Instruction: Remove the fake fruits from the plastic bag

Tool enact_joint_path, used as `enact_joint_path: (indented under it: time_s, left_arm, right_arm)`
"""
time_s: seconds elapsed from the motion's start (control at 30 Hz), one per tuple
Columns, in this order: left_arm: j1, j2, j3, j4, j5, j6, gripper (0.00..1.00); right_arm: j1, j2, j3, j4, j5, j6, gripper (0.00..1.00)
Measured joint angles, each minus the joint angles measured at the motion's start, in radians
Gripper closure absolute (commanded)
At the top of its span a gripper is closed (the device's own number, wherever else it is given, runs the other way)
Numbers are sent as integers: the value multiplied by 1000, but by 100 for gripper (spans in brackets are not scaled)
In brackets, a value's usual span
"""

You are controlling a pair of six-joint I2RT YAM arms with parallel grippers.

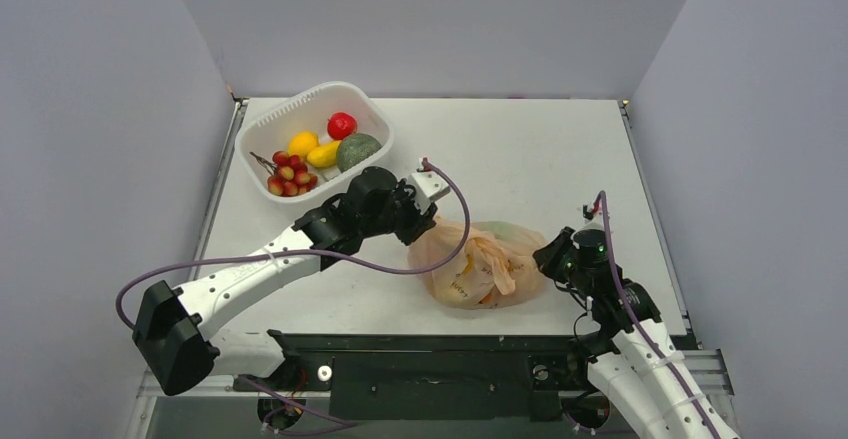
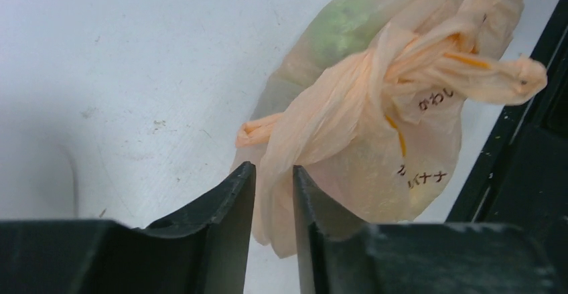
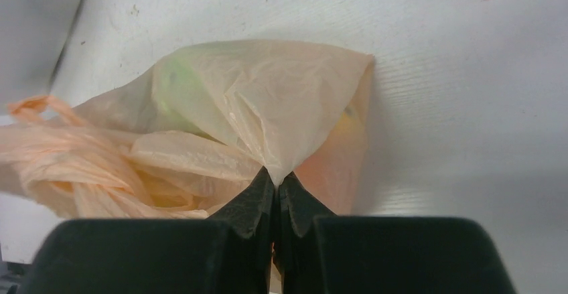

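Right wrist view, nearest to me: the right pincer is pressed together on a peak of film of the plastic bag, low in the middle of the frame. The bag spreads up and to the left from there. Through the film, in the upper left, I make out one of the fake fruits, lime green. An orange-yellow blush at the right side of the bag is too blurred to name.

From above, the bag lies on the bench in the lower middle of the frame, its long axis running left to right. There is an arm at each end: the right pincer touches its right end and the left pincer its upper left end. Neither is nearer; both are on it.

Left wrist view shows that pincer's fingers a narrow gap apart with a fold of bag hanging between them. I cannot tell whether they grip it or only straddle it. The twisted handles bunch in the upper right of that frame.

With the bag spanning the two, I judge that drawing the ends apart, or lifting one, should work the mouth open.

Farthest off, upper left from above, a white basket carries more fake fruits, well apart from the bag.
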Motion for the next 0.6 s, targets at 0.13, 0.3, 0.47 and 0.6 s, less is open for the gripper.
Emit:
enact_joint_path:
  time_s: [0.13,0.3,0.47,0.6]
  left_arm:
    - [13,-15,0,1,50,-1,44]
    - [18,-27,5,14,104,-37,33]
    - [-19,45,164,-30,151,-60,35]
    - [-84,158,307,-42,137,-19,36]
  right_arm:
    - [0,7,0,0,-62,-31,100]
    - [0,15,0,1,-113,-54,100]
    - [0,32,15,1,-141,-68,100]
    - [0,56,33,2,-158,-79,100]
